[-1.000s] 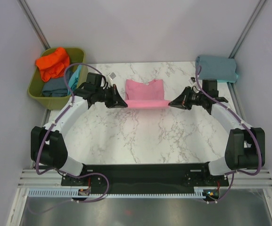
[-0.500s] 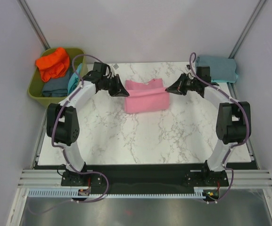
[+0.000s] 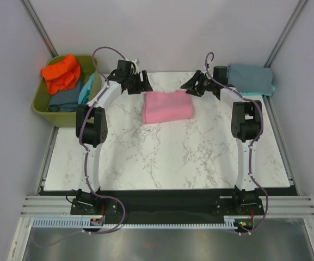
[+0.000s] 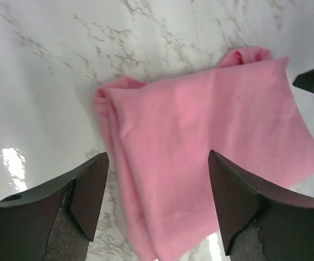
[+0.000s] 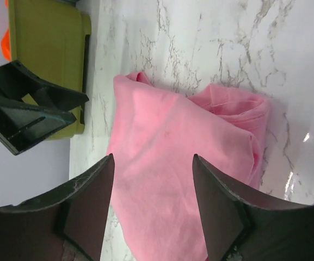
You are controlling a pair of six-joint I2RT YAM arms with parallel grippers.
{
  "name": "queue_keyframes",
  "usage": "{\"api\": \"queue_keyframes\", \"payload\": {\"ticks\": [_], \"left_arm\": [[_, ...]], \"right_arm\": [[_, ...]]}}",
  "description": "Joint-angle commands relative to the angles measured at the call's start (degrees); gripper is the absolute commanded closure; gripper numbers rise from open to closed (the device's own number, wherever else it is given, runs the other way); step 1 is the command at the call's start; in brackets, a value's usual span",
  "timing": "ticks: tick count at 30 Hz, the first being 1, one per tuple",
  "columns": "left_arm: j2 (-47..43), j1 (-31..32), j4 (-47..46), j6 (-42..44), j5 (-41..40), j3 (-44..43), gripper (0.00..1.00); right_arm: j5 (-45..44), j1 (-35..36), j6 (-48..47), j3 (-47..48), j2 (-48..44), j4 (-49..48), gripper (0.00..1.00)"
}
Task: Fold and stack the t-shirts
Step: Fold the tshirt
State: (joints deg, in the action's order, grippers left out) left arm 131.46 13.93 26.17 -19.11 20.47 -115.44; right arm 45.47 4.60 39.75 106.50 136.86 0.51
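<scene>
Folded pink tee (image 3: 167, 106) on the tabletop (image 3: 173, 157), left gripper (image 4: 157, 156) and right gripper (image 5: 152, 157) splayed empty by its far corners; likely next, lifting it onto the grey-blue tee (image 3: 250, 79).

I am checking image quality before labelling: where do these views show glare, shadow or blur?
Left wrist: two white glare patches on the marble table, left of and below the pink t-shirt, which is slightly blurred. Right wrist: small glints on the marble right of the shirt. Top external: even light, only soft shadows.
</scene>
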Motion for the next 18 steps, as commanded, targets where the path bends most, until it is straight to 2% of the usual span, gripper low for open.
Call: {"api": "queue_keyframes", "payload": {"ticks": [1,6,11,15,18], "left_arm": [[-2.1,0.6,-2.4,5.0,-9.6,-5.9,0.18],[-10.4,0.4,-1.0,6.5,-4.7,-2.6,0.19],[-17.5,1.1,-0.2,6.3,3.8,6.4,0.25],[-17.5,2.7,-0.8,4.0,10.5,11.1,0.28],[-15.3,4.4,-1.6,3.2,14.2,11.6,0.29]], "right_arm": [[0.4,1.1,-4.0,4.8,-2.7,-3.4,0.32],[0.2,-1.7,-11.8,-0.6,-10.8,4.1,0.30],[1.3,-4.3,-15.4,-8.7,-16.4,9.0,0.30],[3.8,-6.1,-16.0,-15.1,-17.2,9.9,0.31],[5.1,-6.1,-16.3,-15.9,-15.4,9.9,0.30]]}}
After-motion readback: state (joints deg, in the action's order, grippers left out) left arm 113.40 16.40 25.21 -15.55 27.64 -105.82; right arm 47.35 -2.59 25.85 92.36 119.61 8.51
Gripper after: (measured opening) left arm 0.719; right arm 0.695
